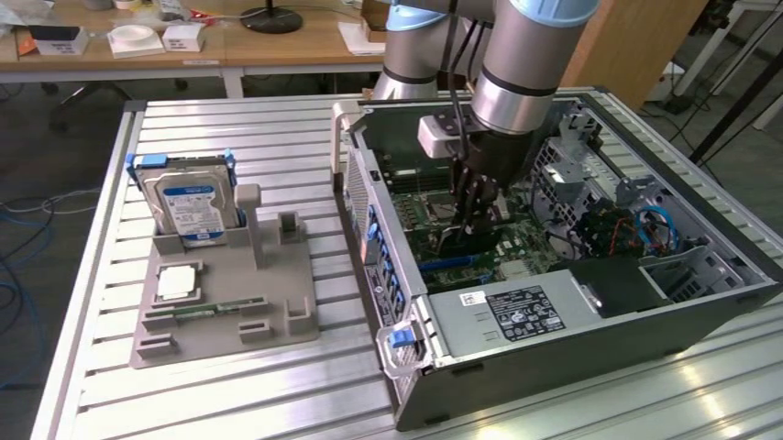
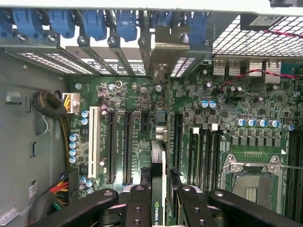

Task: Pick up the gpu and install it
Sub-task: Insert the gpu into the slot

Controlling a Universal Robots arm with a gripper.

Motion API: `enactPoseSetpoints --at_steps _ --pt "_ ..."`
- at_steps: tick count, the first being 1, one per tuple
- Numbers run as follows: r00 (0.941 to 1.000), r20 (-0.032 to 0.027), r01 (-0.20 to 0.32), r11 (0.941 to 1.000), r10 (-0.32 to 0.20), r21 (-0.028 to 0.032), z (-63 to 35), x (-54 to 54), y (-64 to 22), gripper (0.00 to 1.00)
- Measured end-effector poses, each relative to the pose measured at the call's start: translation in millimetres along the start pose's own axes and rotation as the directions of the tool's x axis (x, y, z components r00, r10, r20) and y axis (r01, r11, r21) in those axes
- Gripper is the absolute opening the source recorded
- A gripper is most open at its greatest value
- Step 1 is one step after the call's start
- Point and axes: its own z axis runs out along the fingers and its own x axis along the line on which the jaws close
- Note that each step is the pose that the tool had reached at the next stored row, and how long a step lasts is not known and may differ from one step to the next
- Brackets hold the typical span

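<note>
The gpu (image 2: 158, 182) stands on its thin edge and my fingers (image 2: 137, 208) pinch it tight from both sides. In the middle of the exterior view, my gripper (image 1: 470, 223) hangs down inside the open computer case (image 1: 636, 335), close over the green board (image 2: 189, 94). I cannot tell if the card touches a slot. On the exterior view's left, a hard drive (image 1: 190, 206) stands in a grey holder (image 1: 215, 335) on the table (image 1: 98, 275)

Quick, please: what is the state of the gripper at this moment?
gripper: closed, its fingers holding the gpu on its edge above the motherboard.
</note>
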Motion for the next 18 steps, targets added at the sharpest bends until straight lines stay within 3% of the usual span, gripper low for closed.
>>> enactPoseSetpoints --at_steps 9,18 --pt "1.0000 -0.0002 0.007 1.0000 -0.007 0.0035 2.4 0.0 0.0 0.26" --pt "1.0000 0.0036 0.008 1.0000 -0.008 0.0050 3.4 -0.9 0.2 0.26"
